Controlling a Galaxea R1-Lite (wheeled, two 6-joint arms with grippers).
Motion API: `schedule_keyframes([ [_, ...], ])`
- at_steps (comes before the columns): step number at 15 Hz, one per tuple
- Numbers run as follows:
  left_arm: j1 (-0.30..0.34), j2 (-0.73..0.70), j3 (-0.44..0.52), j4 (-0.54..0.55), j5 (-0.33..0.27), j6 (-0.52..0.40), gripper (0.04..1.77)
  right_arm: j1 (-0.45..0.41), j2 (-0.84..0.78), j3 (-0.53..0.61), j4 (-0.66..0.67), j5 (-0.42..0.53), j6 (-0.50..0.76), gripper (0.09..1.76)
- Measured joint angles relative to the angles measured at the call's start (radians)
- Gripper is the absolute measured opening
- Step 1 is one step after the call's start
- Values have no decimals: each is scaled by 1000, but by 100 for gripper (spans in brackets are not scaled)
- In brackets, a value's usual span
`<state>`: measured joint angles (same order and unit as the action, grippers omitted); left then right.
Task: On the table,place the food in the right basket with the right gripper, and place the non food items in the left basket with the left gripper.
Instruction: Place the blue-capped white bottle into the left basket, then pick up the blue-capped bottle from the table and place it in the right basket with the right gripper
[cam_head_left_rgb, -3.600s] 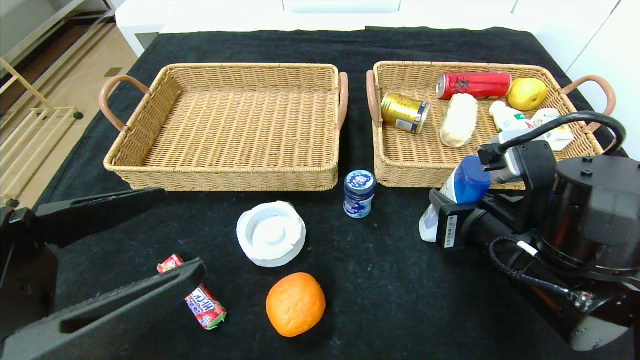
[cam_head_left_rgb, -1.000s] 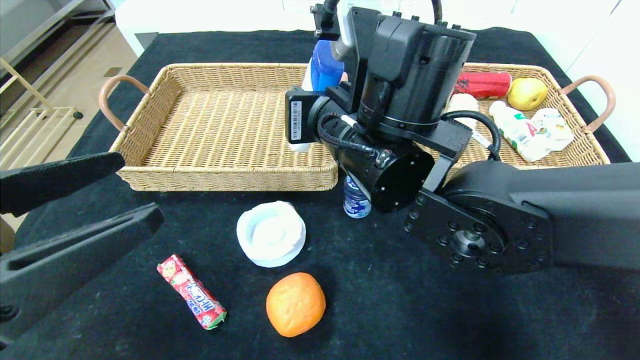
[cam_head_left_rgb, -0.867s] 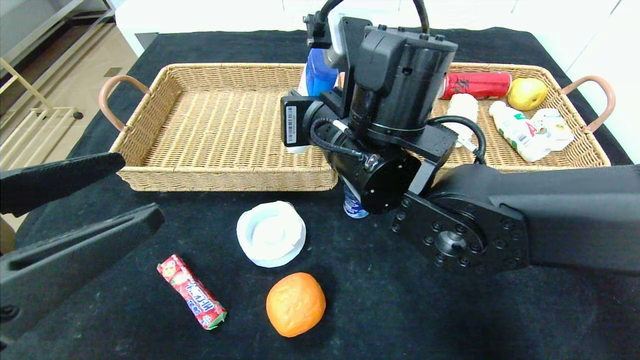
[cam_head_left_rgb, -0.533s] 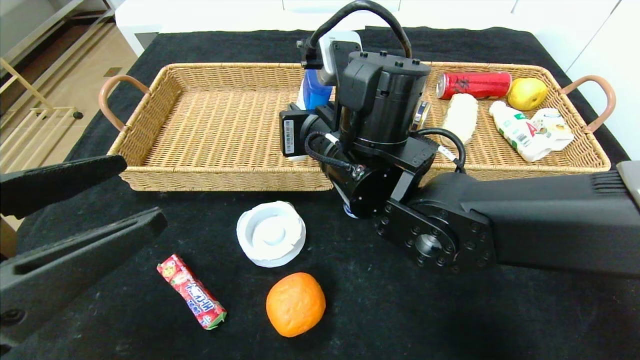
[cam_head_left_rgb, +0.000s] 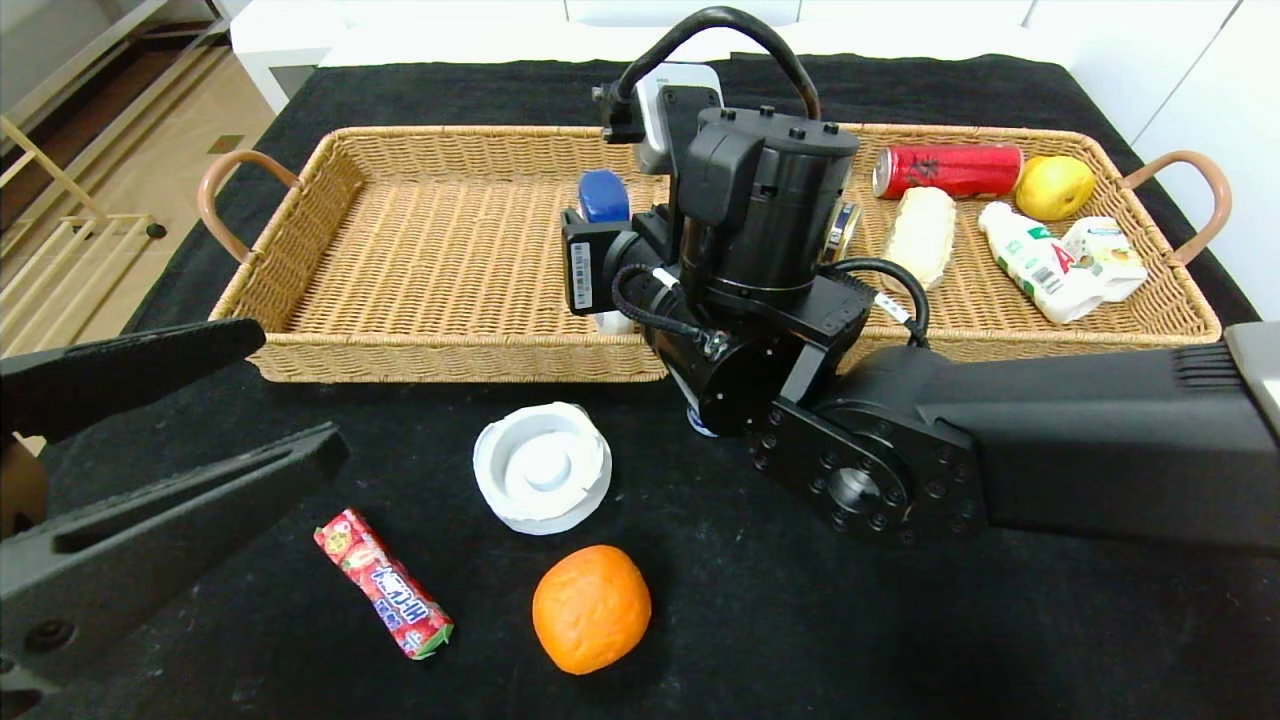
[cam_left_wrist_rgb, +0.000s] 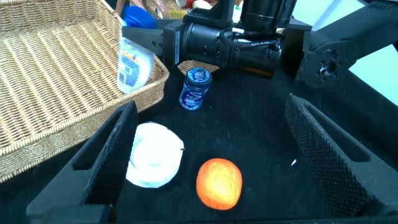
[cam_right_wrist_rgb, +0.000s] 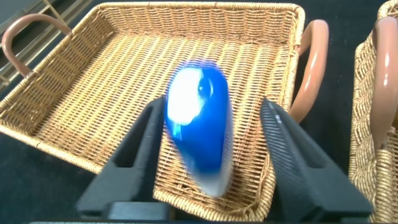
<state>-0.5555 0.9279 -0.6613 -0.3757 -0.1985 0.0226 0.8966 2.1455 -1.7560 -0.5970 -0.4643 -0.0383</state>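
Observation:
My right gripper (cam_right_wrist_rgb: 212, 109) hangs over the near right corner of the left basket (cam_head_left_rgb: 450, 345). Its jaws stand open, apart from a white tube with a blue cap (cam_head_left_rgb: 603, 195), which is blurred between them, upright over the basket floor (cam_right_wrist_rgb: 124, 93). The tube (cam_left_wrist_rgb: 134, 62) also shows in the left wrist view. My left gripper (cam_head_left_rgb: 300, 390) is open and empty at the near left. An orange (cam_left_wrist_rgb: 219, 182) and a white round dish (cam_left_wrist_rgb: 154, 163) lie on the cloth below it.
A red candy packet (cam_head_left_rgb: 384, 583) lies near the front left. A small blue jar (cam_left_wrist_rgb: 194, 89) stands under my right arm. The right basket (cam_head_left_rgb: 1000, 340) holds a red can (cam_head_left_rgb: 948, 168), a yellow fruit (cam_head_left_rgb: 1054, 186), bread (cam_head_left_rgb: 920, 235) and a milk bottle (cam_head_left_rgb: 1030, 262).
My right arm carried the tube across to the left basket. Its jaws have just opened and the tube has dropped lower between them. The left gripper shifted slightly.

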Motion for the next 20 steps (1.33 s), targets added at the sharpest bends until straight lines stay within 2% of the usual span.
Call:
schedule_keyframes([
  [3, 0, 1, 0, -1, 0, 0, 172, 4, -5, 5, 3, 0, 0, 135],
  [7, 0, 2, 2, -1, 0, 0, 172, 22, -37, 54, 0, -13, 2, 149],
  [15, 0, 2, 2, 13, 0, 3, 172, 55, -196, 291, -12, -46, 2, 163],
  [17, 0, 2, 1, 26, 0, 6, 172, 56, -240, 340, 16, -69, 1, 165],
  [20, 0, 2, 0, 27, 0, 6, 172, 54, -300, 371, 145, -84, 7, 167],
])
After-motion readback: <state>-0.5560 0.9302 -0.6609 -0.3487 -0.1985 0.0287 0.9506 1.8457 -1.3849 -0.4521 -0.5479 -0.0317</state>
